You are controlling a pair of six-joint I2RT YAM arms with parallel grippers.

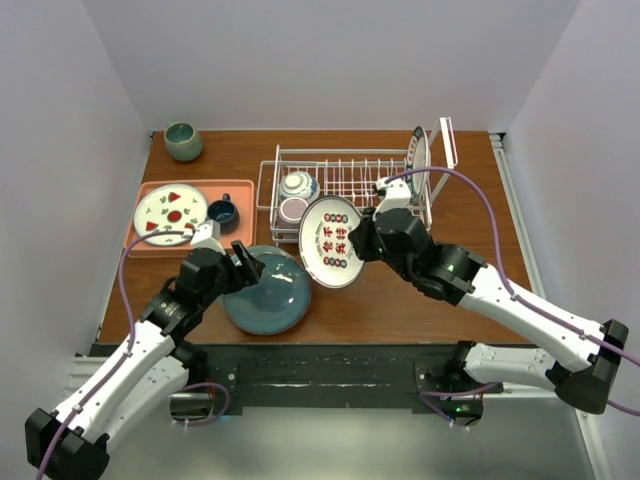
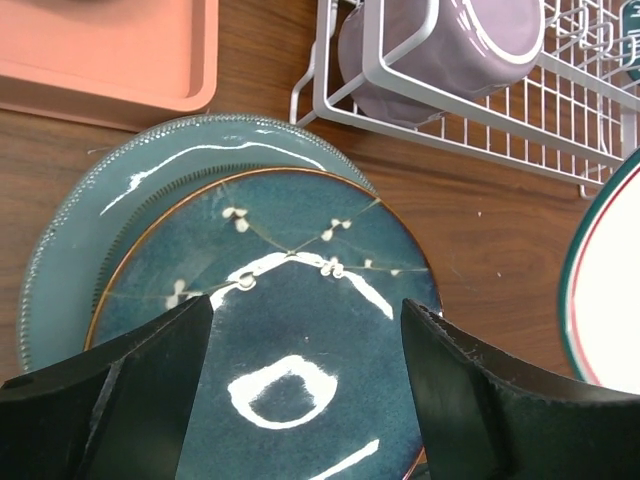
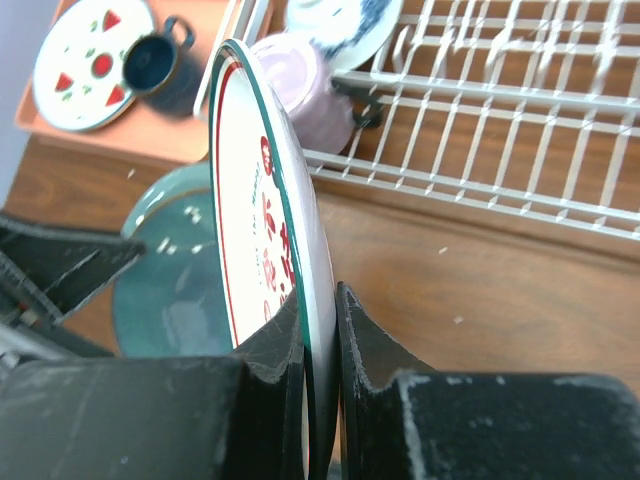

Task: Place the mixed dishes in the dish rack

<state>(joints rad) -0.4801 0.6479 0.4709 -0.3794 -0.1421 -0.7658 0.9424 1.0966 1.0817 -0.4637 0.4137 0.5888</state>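
Left pincer spread above teal plate lying flat on the surface, right pincer pinching lettered white plate by its rim, plate on edge, face leaning leftward, just before the dish rack, long side left-right, holding patterned bowl and pinkish mug

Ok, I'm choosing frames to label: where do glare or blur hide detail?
Left wrist view: ring-shaped white glare on the glossy dark teal plate, otherwise sharp. Right wrist view: the white wire dish rack smears at upper right, while the large white plate with plain teal rim is crisp. Top view: evenly lit, sharp.
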